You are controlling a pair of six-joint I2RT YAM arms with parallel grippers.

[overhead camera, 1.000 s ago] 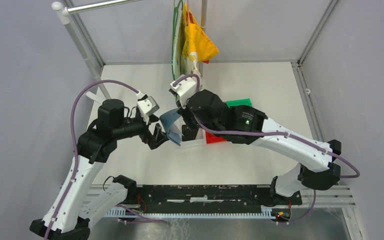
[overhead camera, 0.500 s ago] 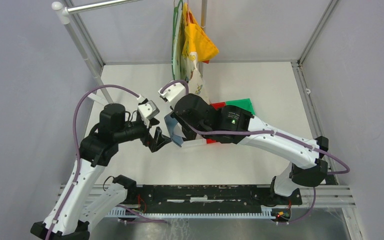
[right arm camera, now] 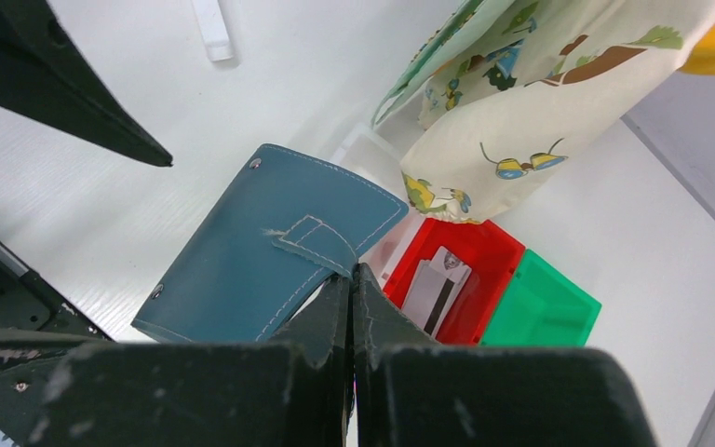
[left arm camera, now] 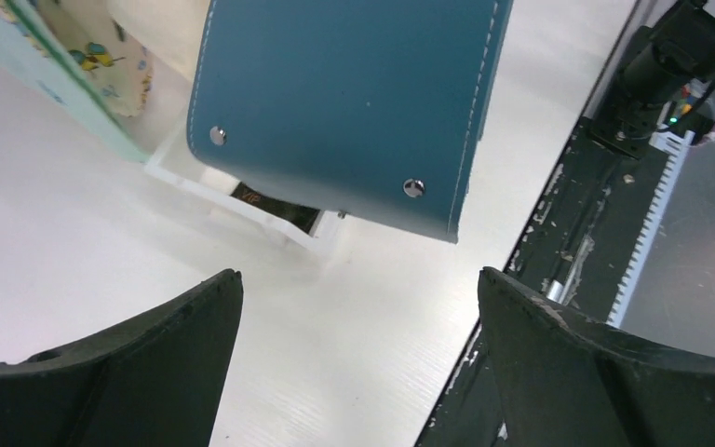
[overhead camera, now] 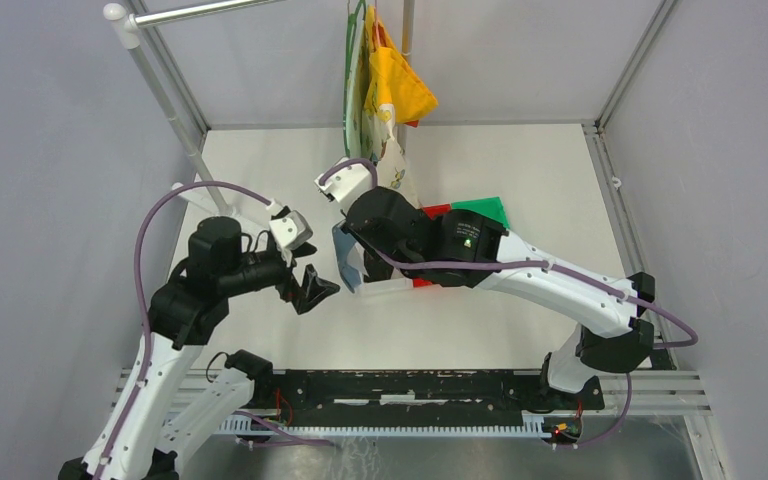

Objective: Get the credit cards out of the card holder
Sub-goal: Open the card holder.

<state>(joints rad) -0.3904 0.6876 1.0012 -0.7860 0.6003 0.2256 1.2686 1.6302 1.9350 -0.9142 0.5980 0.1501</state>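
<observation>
The teal card holder (right arm camera: 261,251) hangs above the table, pinched by its small tab between the fingertips of my shut right gripper (right arm camera: 352,270). From above, the card holder (overhead camera: 348,262) shows just under the right wrist. My left gripper (overhead camera: 315,290) stands open a little to its left, apart from it, with nothing between the fingers. In the left wrist view the card holder (left arm camera: 344,102) fills the top, ahead of the open left gripper (left arm camera: 358,279). A pale credit card (right arm camera: 438,289) with a dark stripe lies in the red bin (right arm camera: 493,251). A dark card (left arm camera: 275,205) lies in the white bin (left arm camera: 233,200).
A green bin (right arm camera: 540,312) adjoins the red one. A printed cloth bag (right arm camera: 521,84) and a yellow cloth (overhead camera: 400,85) hang from the rack just behind the bins. A slanted rack pole (overhead camera: 160,80) stands at the back left. The black base rail (overhead camera: 410,385) runs along the near edge.
The right arm has kept the card holder in about the same place. My left gripper has barely moved, staying open.
</observation>
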